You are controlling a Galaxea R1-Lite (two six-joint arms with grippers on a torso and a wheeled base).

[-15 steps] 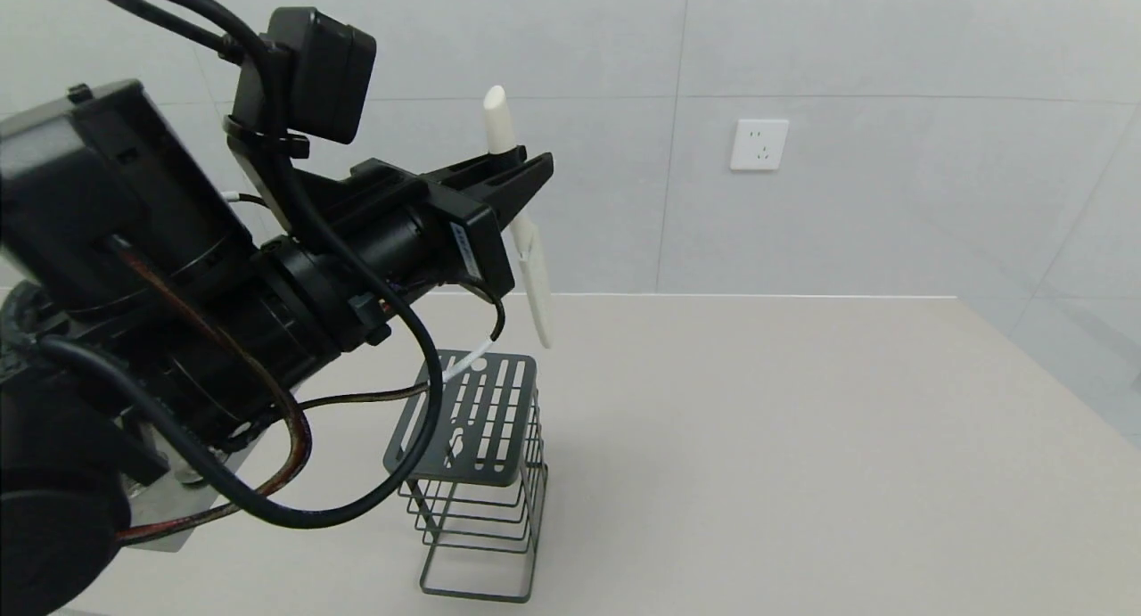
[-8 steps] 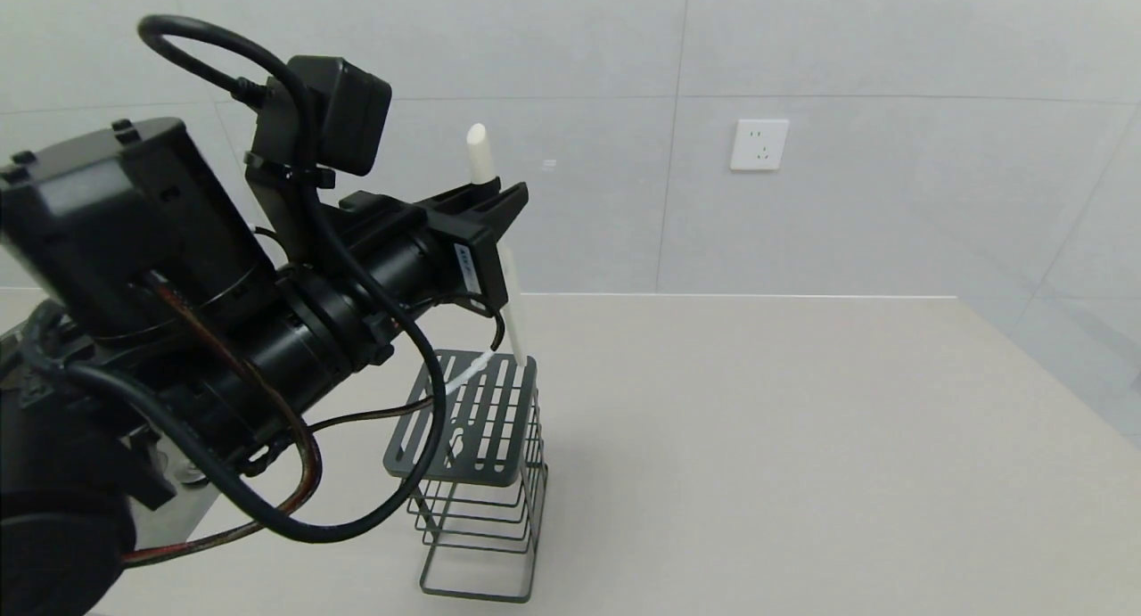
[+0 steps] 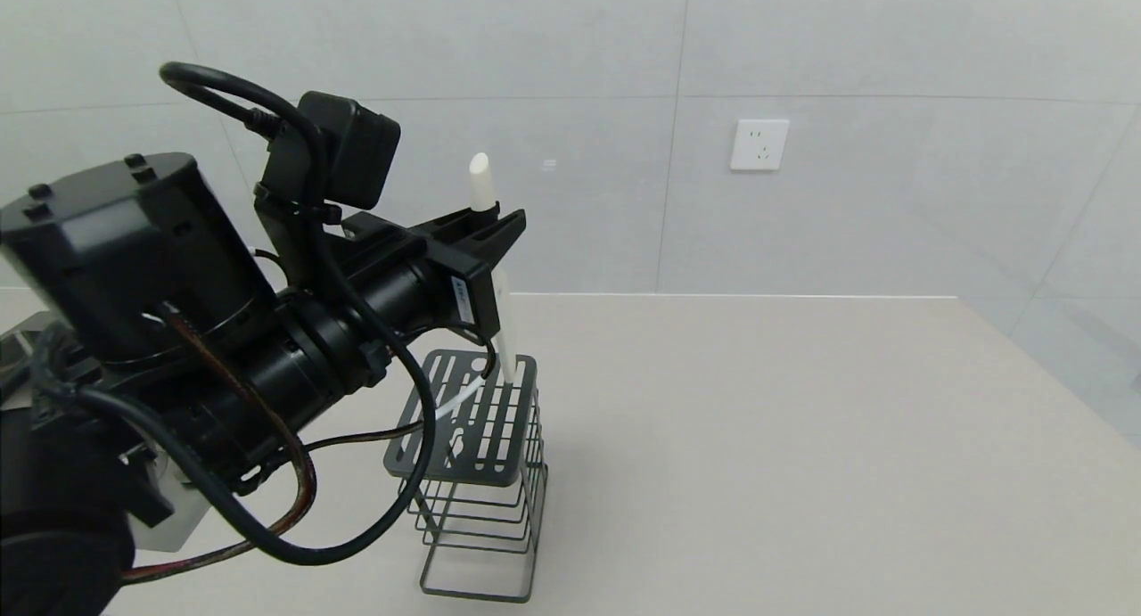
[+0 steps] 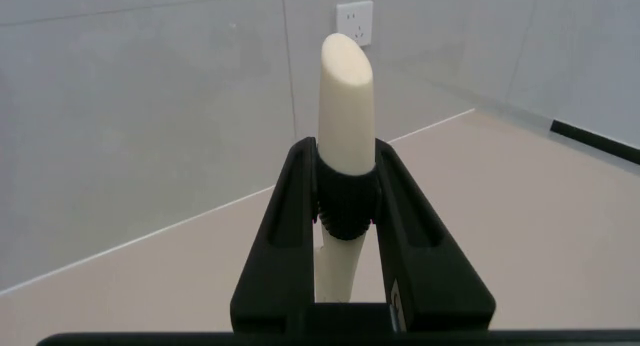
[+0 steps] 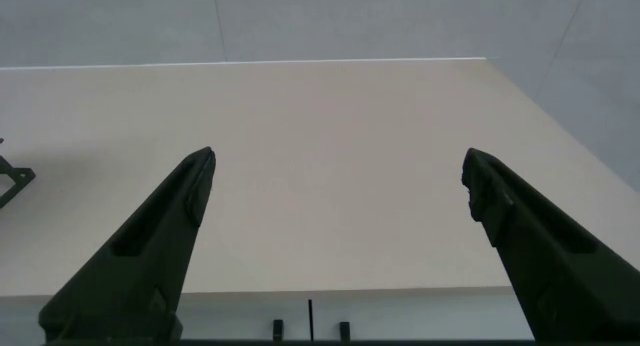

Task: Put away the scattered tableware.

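Left gripper point(image 3: 499, 225): pinches the handle of a white utensil point(image 3: 481, 181) between closed fingers, holds it nearly upright, rounded tip above the jaws. Right gripper point(image 5: 338, 164): spread wide, grasps nothing, hangs over the pale table point(image 3: 802, 464). Beneath the left gripper, standing on the table: dark wire rack point(image 3: 463, 463) with slotted top plate. Utensil's lower end at a far slot of that plate; depth inside hard to tell. Farther back, on the tiled wall: white socket point(image 3: 759, 144).
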